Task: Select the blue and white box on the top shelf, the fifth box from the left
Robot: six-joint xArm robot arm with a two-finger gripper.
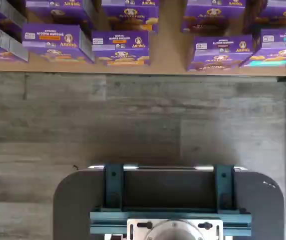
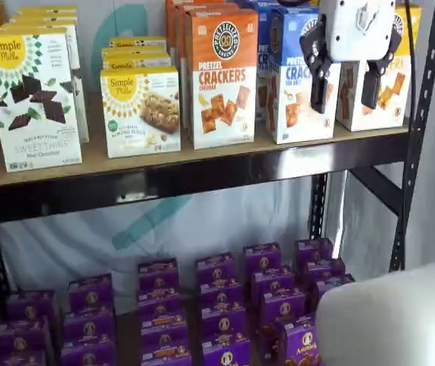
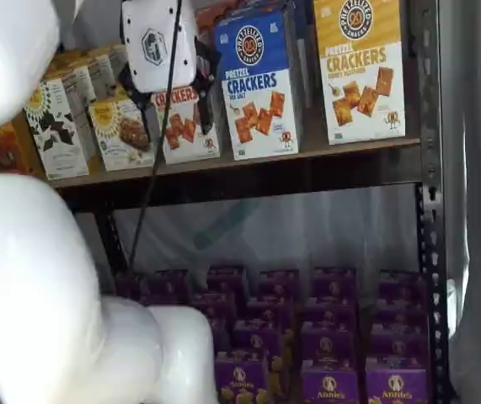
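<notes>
The blue and white box [image 2: 297, 76] stands on the top shelf [image 2: 202, 164], between an orange-topped cheddar box [image 2: 221, 76] and a yellow-topped box [image 2: 388, 91]. It also shows in a shelf view [image 3: 261, 84]. My gripper [image 2: 344, 105] hangs in front of the shelf, open and empty, with a plain gap between its black fingers. Its left finger [image 2: 316, 72] overlaps the blue box's right edge; the right finger is in front of the yellow-topped box. The gripper's white body [image 3: 157, 42] shows side-on, left of the blue box. The wrist view shows neither the box nor the fingers.
Simple Mills boxes [image 2: 30, 95] fill the shelf's left part. Several purple Annie's boxes [image 2: 217, 305] stand on the lower shelf and show in the wrist view [image 1: 120, 47]. Black uprights [image 2: 419, 130] frame the right side. The white arm [image 3: 29, 278] fills the left foreground.
</notes>
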